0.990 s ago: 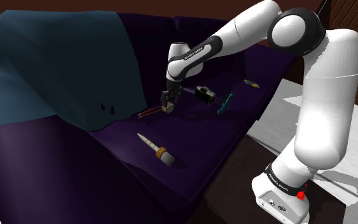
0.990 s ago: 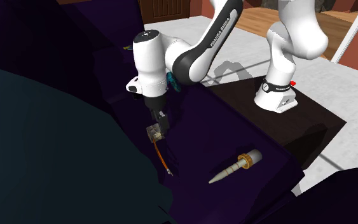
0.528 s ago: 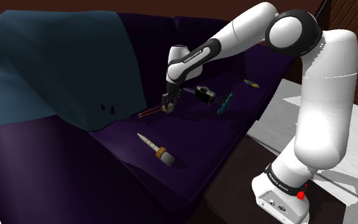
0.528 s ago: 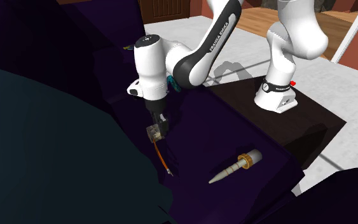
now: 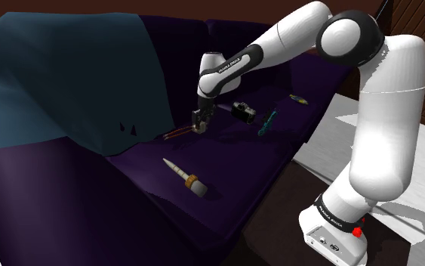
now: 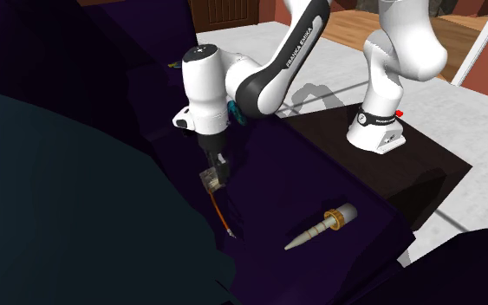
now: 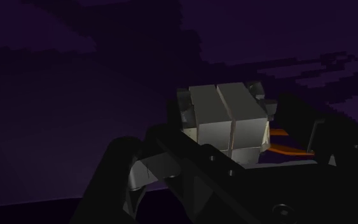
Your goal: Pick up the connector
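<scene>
The connector [image 5: 198, 125] is a small grey block with thin orange wires [image 6: 223, 215] trailing from it onto the dark purple sofa seat [image 5: 226, 174]. My black gripper [image 5: 198, 122] points straight down over it and is shut on the block. In the second exterior view the connector [image 6: 211, 180] sits between the fingers of the gripper [image 6: 214, 173], at or just above the cushion. In the wrist view the grey connector [image 7: 225, 118] is clasped between the black fingers [image 7: 123, 172], with an orange wire beside it.
A cream pointed tool with a brown collar [image 5: 186, 174] lies nearer the seat's front edge. A small dark camera-like object [image 5: 243, 111], a teal tool [image 5: 267, 121] and a small item [image 5: 299, 98] lie beyond the gripper. A teal blanket [image 5: 67, 75] covers the backrest.
The fingers have closed on the connector block. The arm has barely moved, and the connector looks a touch higher than before.
</scene>
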